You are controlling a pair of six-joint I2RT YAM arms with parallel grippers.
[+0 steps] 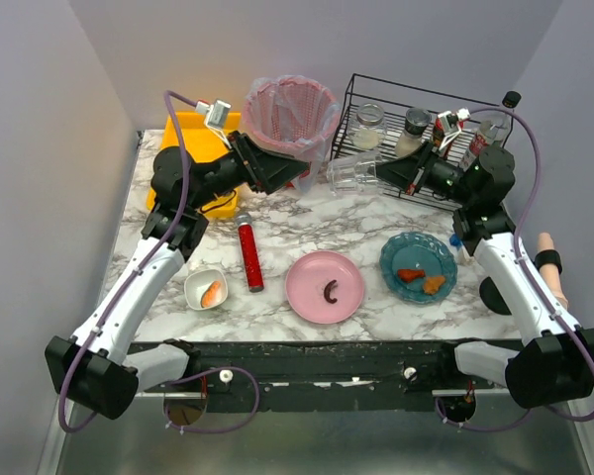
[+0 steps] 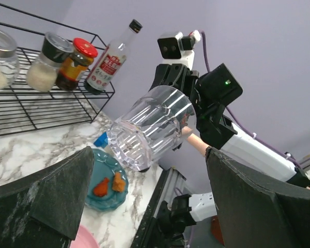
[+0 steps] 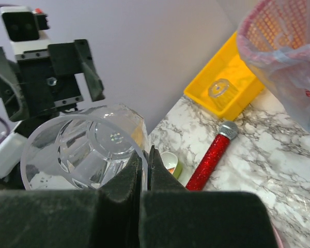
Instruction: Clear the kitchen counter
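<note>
Between our two grippers hangs a clear glass (image 1: 352, 173), lying on its side in the air above the counter (image 1: 366, 223). Our right gripper (image 3: 144, 170) pinches its rim between closed fingers, one inside and one outside the wall, which is why the tumbler juts out sideways with its base aimed at the other arm. Our left gripper (image 1: 295, 174) faces that base with its fingers (image 2: 46, 194) spread as wide as they go, apart from the glass on both sides; we judge this a handover, the left lined up to take it.

Behind the left gripper sits a yellow tray (image 1: 200, 129), and the right wrist view shows another glass (image 3: 222, 90) already lying in it, so we take the tray to be where this one goes. Just beside the left gripper stands a pink bin (image 1: 292, 114); behind the right one, a wire rack (image 1: 416, 124) of jars. Below both grippers the counter bears a red microphone (image 1: 249, 255), a pink plate (image 1: 324, 286), a teal plate (image 1: 419, 265) and a small bowl (image 1: 207, 288), not yet cleared.
</note>
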